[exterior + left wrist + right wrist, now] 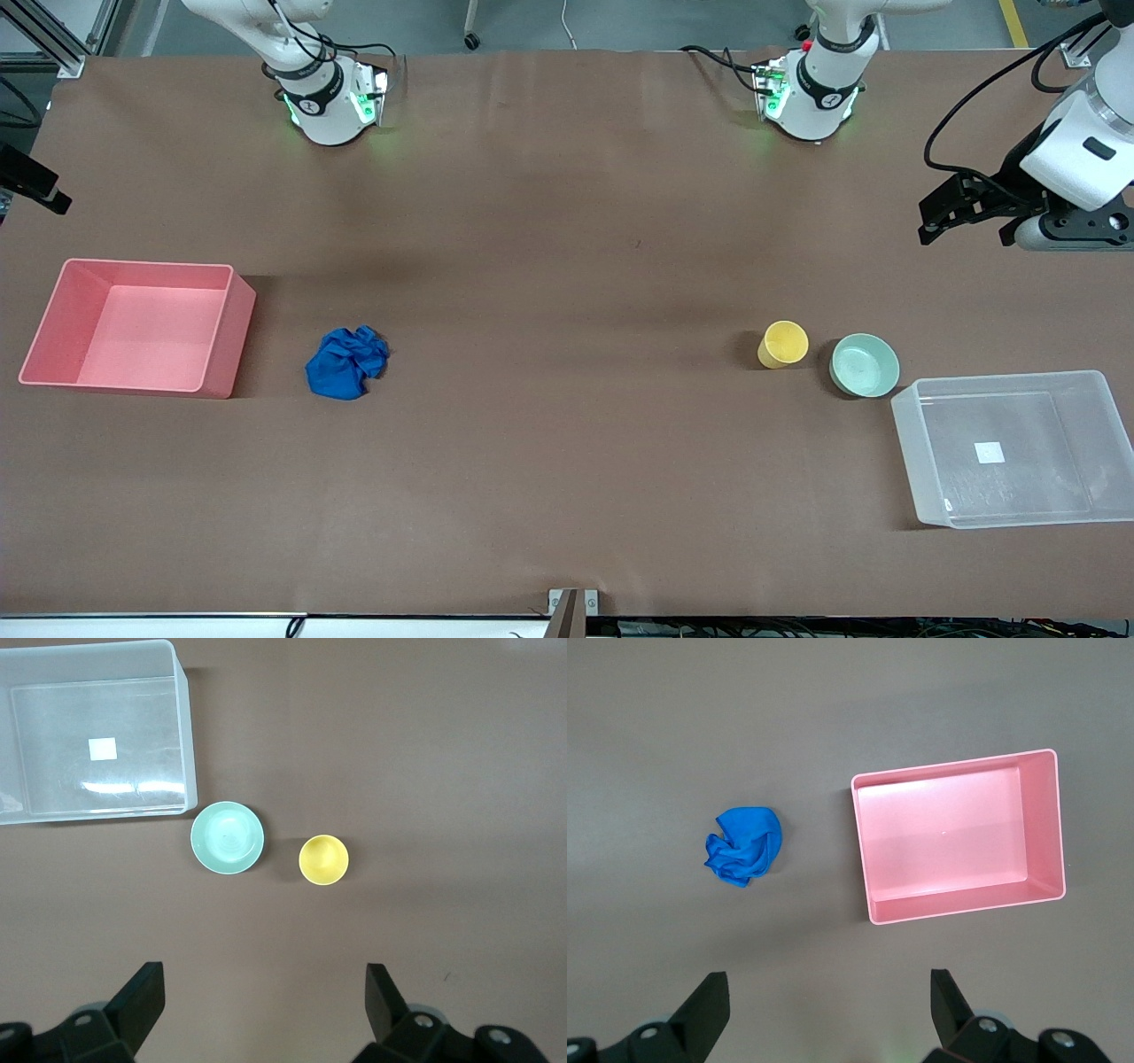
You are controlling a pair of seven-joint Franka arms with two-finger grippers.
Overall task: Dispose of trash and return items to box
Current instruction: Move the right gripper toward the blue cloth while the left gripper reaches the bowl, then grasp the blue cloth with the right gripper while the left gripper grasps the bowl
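Note:
The deep-blue wad of trash (pixel 346 362) lies on the table beside the pink bin, toward the right arm's end; it also shows in the right wrist view (pixel 744 846). The yellow cup (pixel 783 344) and the mint-green bowl (pixel 864 364) stand side by side next to the see-through box (pixel 1010 448), which is empty with a white label. They also show in the left wrist view: cup (pixel 323 859), bowl (pixel 228 837), box (pixel 182 744). My left gripper (pixel 928 221) is open and empty, high over the table at the left arm's end. My right gripper (pixel 829 992) is open and empty, high up.
The pink bin (pixel 226 332) stands empty at the right arm's end of the table; it also shows in the right wrist view (pixel 868 850). Both arm bases stand along the table's edge farthest from the front camera. Brown tabletop lies between the wad and the cup.

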